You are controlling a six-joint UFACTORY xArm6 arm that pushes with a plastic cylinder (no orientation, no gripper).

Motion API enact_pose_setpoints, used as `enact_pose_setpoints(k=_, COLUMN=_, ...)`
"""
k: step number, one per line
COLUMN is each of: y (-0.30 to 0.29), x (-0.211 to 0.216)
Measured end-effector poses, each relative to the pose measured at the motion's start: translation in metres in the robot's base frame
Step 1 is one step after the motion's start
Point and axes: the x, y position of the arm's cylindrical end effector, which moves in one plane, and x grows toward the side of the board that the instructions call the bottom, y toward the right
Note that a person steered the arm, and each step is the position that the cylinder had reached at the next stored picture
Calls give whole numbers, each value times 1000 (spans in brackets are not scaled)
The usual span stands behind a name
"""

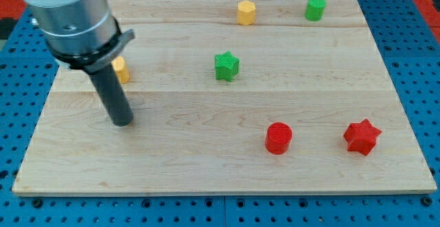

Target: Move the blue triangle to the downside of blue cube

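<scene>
No blue triangle and no blue cube show in the camera view; they may be hidden behind the arm at the view's upper left. My tip point(122, 122) rests on the wooden board point(206, 158) at the view's left. A yellow block point(121, 69), partly hidden by the rod, lies just above and beside the tip.
A yellow hexagon block point(246, 12) and a green block point(315, 8) sit near the view's top edge. A green star point(226, 66) lies at the middle. A red cylinder point(278, 137) and a red star point(361, 137) lie at the lower right.
</scene>
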Motion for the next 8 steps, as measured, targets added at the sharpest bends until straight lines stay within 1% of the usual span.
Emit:
enact_pose_setpoints(k=1, y=-1, x=-15)
enact_pose_setpoints(k=2, y=-28, x=-31)
enact_pose_setpoints(k=3, y=-42, x=-48)
enact_pose_setpoints(k=4, y=34, x=-57)
enact_pose_setpoints(k=5, y=76, x=-118)
enact_pose_setpoints(k=6, y=96, x=-169)
enact_pose_setpoints(k=7, y=172, x=-216)
enact_pose_setpoints(k=8, y=253, x=-234)
